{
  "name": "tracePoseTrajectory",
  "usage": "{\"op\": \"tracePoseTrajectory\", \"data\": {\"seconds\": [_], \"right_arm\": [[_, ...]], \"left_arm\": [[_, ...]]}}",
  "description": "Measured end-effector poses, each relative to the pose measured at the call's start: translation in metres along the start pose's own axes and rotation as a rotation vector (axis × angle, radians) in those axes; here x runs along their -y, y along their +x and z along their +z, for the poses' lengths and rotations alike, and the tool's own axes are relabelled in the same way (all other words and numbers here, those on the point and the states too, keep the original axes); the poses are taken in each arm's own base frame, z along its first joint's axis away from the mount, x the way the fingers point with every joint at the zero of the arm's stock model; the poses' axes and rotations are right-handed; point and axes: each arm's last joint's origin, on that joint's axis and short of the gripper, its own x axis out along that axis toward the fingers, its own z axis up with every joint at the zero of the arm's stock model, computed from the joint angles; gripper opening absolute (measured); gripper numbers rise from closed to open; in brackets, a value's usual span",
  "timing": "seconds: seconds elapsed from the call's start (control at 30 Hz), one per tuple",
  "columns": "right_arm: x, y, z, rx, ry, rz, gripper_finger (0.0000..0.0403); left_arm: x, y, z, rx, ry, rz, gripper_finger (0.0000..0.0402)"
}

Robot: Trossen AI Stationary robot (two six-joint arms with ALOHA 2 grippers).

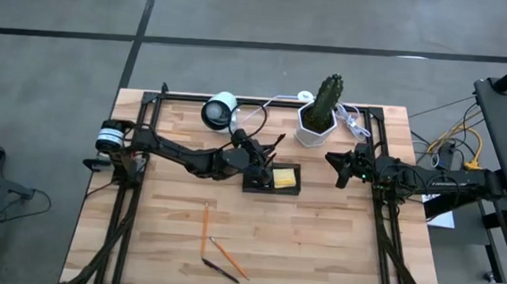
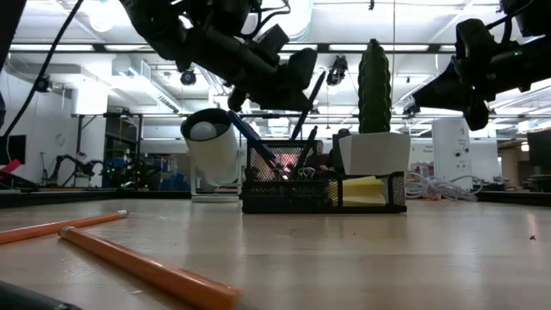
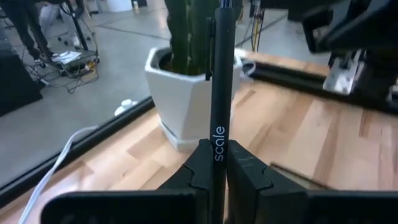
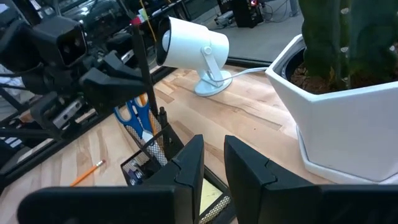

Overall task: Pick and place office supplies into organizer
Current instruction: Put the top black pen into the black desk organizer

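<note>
The black mesh organizer (image 1: 271, 178) stands mid-table, with the yellow sticky-note pad (image 1: 285, 176) and the blue-handled scissors (image 4: 134, 114) in it. My left gripper (image 1: 259, 157) hovers over the organizer's left end, shut on a black pen (image 3: 221, 74). The pen also shows in the low view (image 2: 306, 108), standing steeply over the organizer (image 2: 323, 191). My right gripper (image 1: 345, 167) waits open to the organizer's right, above the table, touching nothing. Two orange pencils (image 1: 204, 228) (image 1: 228, 258) and a dark pen (image 1: 219, 269) lie flat near the table's near edge. My left gripper pinches the black pen's shaft (image 3: 219, 144) between its two fingers, at the printed word. The pen runs on past the fingers, its clip (image 3: 208, 46) beyond them. It stands steeply tilted over the organizer (image 4: 152, 163). Whether its lower end touches the organizer cannot be told.
A white hexagonal pot with a cactus (image 1: 320, 117) stands just beyond the organizer on the far right. A white lamp and white cables (image 1: 351, 122) sit along the far edge. Bare wood lies between the organizer and the pencils.
</note>
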Motion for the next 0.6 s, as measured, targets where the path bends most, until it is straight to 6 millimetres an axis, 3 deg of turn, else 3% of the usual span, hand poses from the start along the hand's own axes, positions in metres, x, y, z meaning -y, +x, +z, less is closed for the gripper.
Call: {"op": "tracePoseTrajectory", "data": {"seconds": [0.6], "right_arm": [[0.001, 0.0, -0.002, -0.02, -0.013, -0.013, 0.0054]], "left_arm": [[0.004, -0.005, -0.015, -0.114, 0.091, -0.004, 0.001]]}}
